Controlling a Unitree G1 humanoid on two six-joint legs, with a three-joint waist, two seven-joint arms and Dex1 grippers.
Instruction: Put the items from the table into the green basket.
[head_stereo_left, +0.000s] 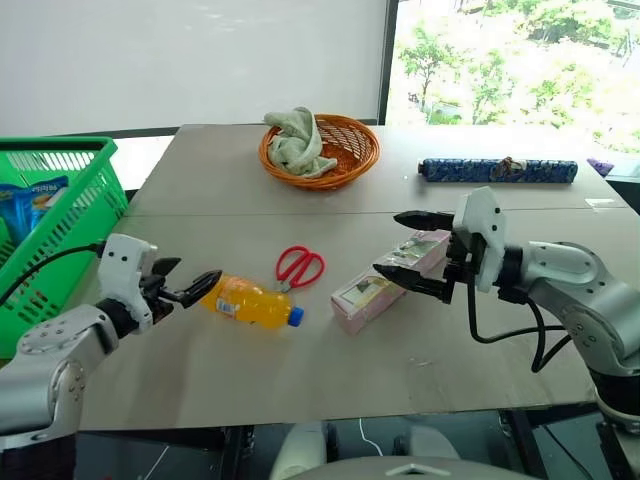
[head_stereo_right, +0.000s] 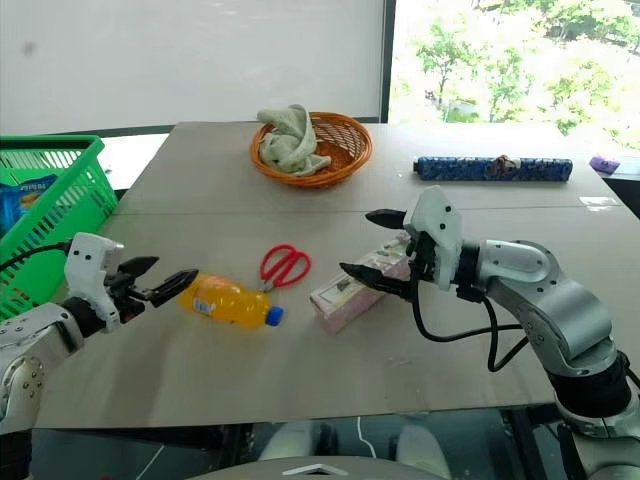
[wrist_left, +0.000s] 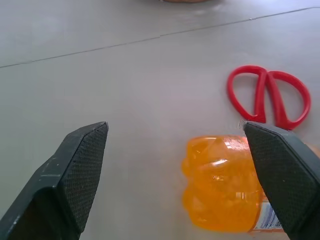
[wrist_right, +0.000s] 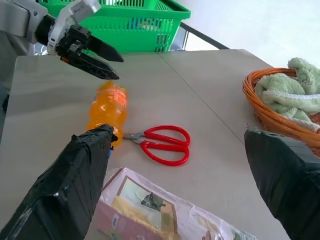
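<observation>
Nearest the camera, the left gripper (head_stereo_left: 185, 281) hangs at the near left of the table (head_stereo_left: 420, 360), fingers spread and empty, pointing right and slightly down at the base of the bottle (head_stereo_left: 250, 302), just short of it. The bottle lies on its side, blue cap to the right; judged light, rigid enough for a firm pinch, but smooth and round, so likely to roll or slip; the mid-body, across the label, looks the soundest hold. The scissors (head_stereo_left: 299, 267) lie flat just beyond it, handles away from the robot; thin and hard to get under, best taken at the handles. The box (head_stereo_left: 388, 281) lies right of centre, angled; light card, crushable, best gripped across its narrow width. The right gripper (head_stereo_left: 410, 245) hovers over the box, jaws wide and unloaded, forearm reaching in from the right, pointing left and about level. The green basket (head_stereo_left: 75, 200) stands at the far left, off the table edge, already holding a blue packet (head_stereo_left: 30, 200).
</observation>
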